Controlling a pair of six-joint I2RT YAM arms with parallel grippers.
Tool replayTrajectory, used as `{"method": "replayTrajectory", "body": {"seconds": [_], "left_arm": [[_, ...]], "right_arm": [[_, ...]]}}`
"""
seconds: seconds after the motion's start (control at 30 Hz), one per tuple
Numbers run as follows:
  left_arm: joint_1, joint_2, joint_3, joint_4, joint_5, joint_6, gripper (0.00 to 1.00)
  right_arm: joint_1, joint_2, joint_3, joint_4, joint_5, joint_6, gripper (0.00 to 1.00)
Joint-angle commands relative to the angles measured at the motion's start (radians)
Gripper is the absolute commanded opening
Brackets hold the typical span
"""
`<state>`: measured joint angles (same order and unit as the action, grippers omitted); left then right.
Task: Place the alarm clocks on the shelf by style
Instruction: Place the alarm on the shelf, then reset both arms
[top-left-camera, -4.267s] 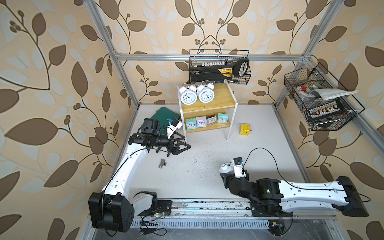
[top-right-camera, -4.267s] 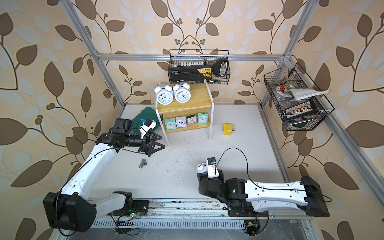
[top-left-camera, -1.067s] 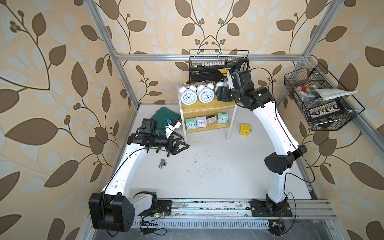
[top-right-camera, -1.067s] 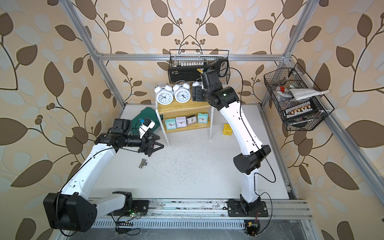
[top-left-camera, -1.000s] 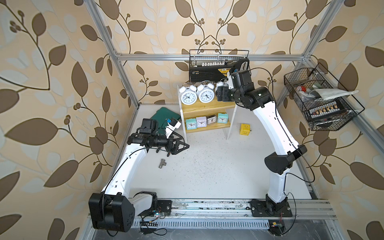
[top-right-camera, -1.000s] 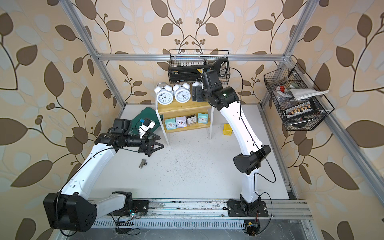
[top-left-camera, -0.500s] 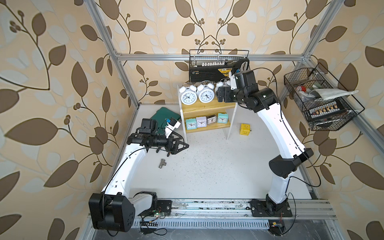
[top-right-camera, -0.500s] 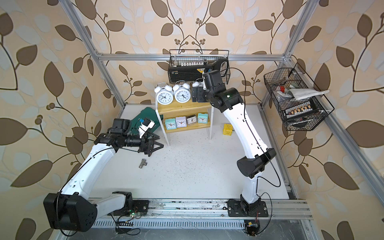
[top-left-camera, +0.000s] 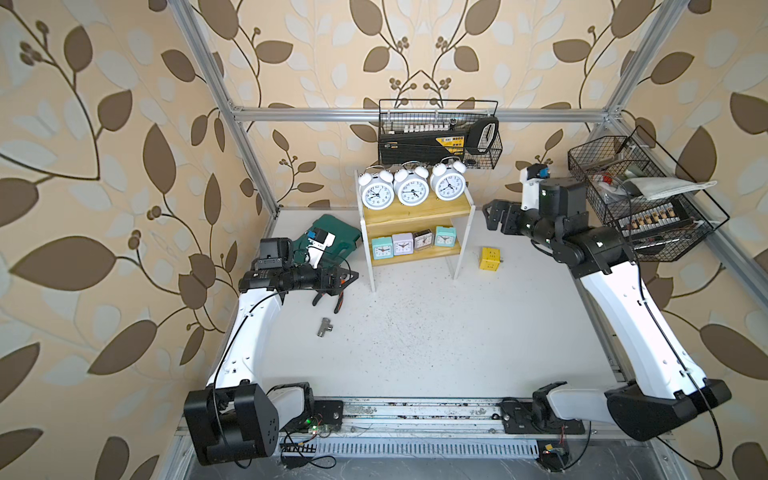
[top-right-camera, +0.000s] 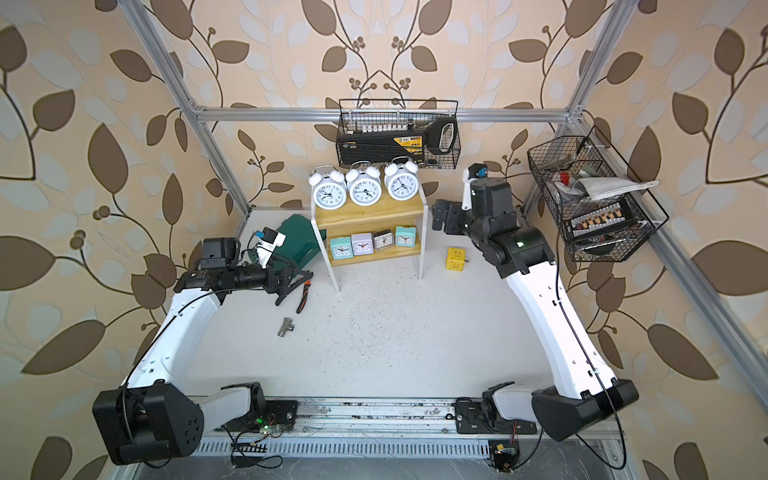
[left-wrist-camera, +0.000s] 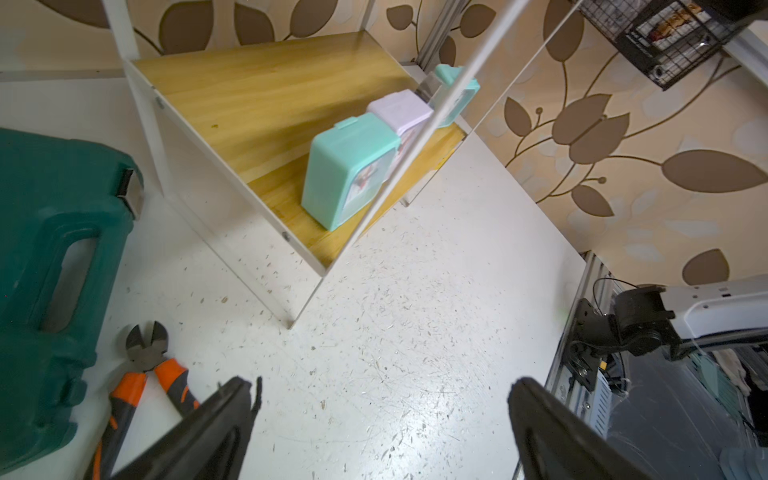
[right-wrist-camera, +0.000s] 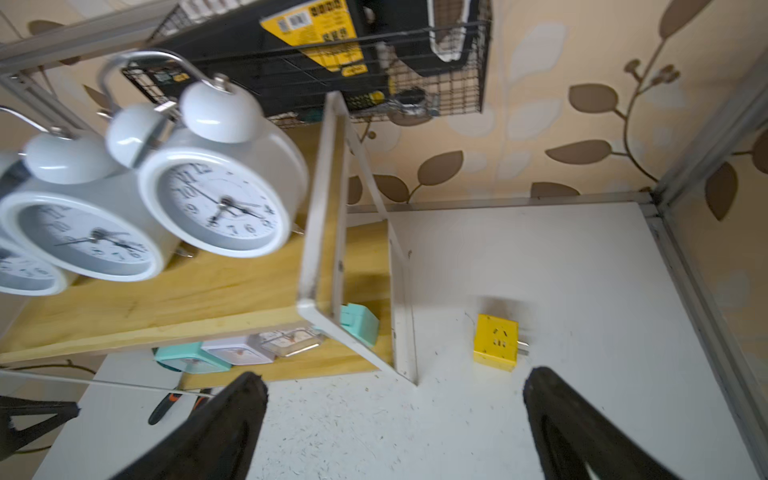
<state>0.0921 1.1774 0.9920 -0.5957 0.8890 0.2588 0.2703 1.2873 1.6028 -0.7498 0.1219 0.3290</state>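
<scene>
Seven clocks shelved; the sorting looks finished to me.

I count three round white clocks (top-left-camera: 411, 192) on the shelf (top-left-camera: 415, 215), on its top board, and four square clocks (top-left-camera: 403, 243) on the lower one. The left fingers (left-wrist-camera: 208, 432) and right fingers (right-wrist-camera: 216, 428) are spread wide and empty. Next I'd back the right arm clear of the side frame (right-wrist-camera: 320, 232). Only the right wrist view shows how near the end round clock (right-wrist-camera: 216, 199) stands to it.

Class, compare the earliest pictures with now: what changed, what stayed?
The right pincer carried a third round clock from the table front onto the shelf top, let go, and drew back rightward, open. The left pincer moved a little left; the square clocks and yellow cube stayed.
</scene>
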Motion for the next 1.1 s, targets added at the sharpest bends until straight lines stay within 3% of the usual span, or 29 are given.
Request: {"method": "replayTrajectory", "body": {"seconds": [0.0, 0.23, 0.6, 0.87, 1.07], "left_arm": [[0.021, -0.033, -0.035, 0.072, -0.068, -0.026, 0.99], [0.058, -0.049, -0.184, 0.242, -0.201, -0.047, 0.99], [0.096, 0.005, -0.448, 0.704, -0.312, -0.109, 0.99], [0.097, 0.048, -0.635, 1.112, -0.345, -0.137, 0.99], [0.100, 0.068, -0.674, 1.226, -0.361, -0.180, 0.99]], "right_arm": [[-0.078, -0.051, -0.148, 0.082, -0.048, 0.022, 0.99], [-0.218, -0.142, -0.519, 0.254, -0.023, 0.003, 0.99], [-0.239, -0.121, -1.004, 0.832, -0.009, -0.255, 0.99], [-0.255, -0.109, -1.117, 1.053, 0.065, -0.258, 0.99], [-0.261, -0.085, -1.235, 1.353, 0.051, -0.249, 0.99]]}}
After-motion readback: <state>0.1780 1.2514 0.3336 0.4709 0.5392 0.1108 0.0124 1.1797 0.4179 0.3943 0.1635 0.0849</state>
